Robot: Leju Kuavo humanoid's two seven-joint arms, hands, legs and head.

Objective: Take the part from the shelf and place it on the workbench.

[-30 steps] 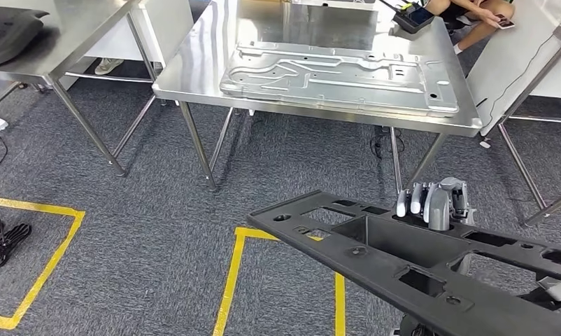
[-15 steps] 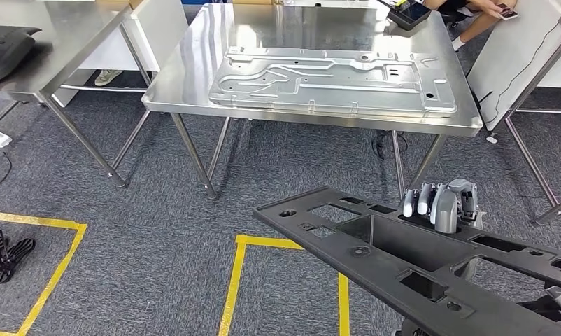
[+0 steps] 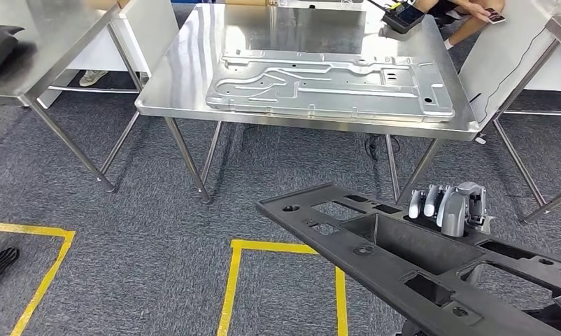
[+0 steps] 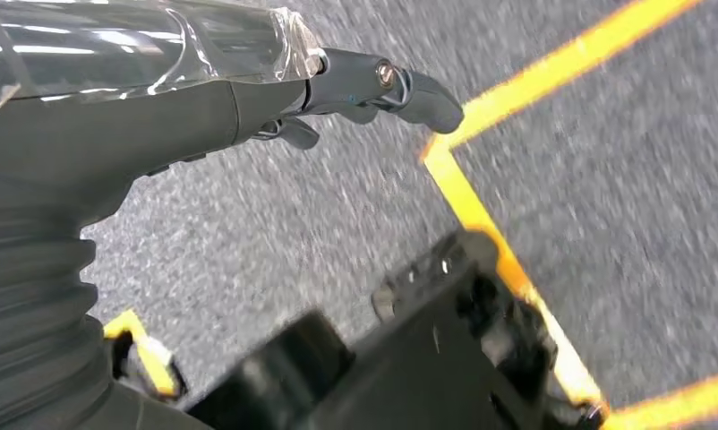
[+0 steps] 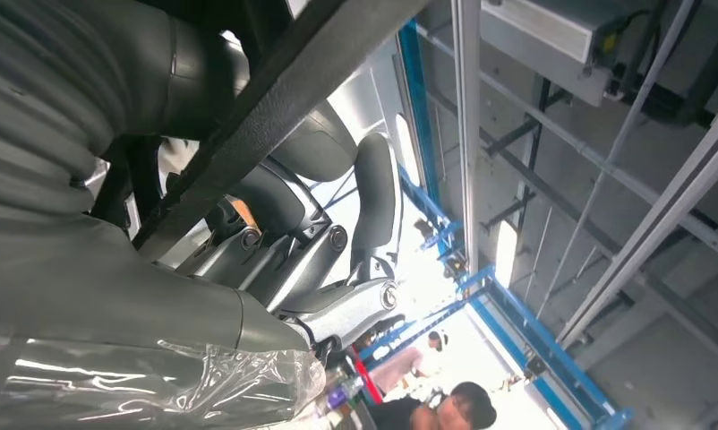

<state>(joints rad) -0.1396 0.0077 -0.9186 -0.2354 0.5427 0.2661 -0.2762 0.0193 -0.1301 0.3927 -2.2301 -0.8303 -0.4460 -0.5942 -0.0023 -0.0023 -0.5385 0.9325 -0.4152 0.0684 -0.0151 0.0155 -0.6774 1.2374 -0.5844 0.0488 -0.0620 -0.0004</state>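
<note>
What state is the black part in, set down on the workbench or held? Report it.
Held, not set down. The black part hangs over the carpet, short of the workbench, with the right robot hand gripping its far edge.

The whole view has slid, so the camera has moved. The steel workbench (image 3: 187,77) now sits a bit lower and more to the left. The black part (image 3: 417,262), held by the right hand (image 3: 451,204), has drifted slightly right.

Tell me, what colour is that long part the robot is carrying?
Matte black part, clearest in the head view, gripped by the right hand.
</note>
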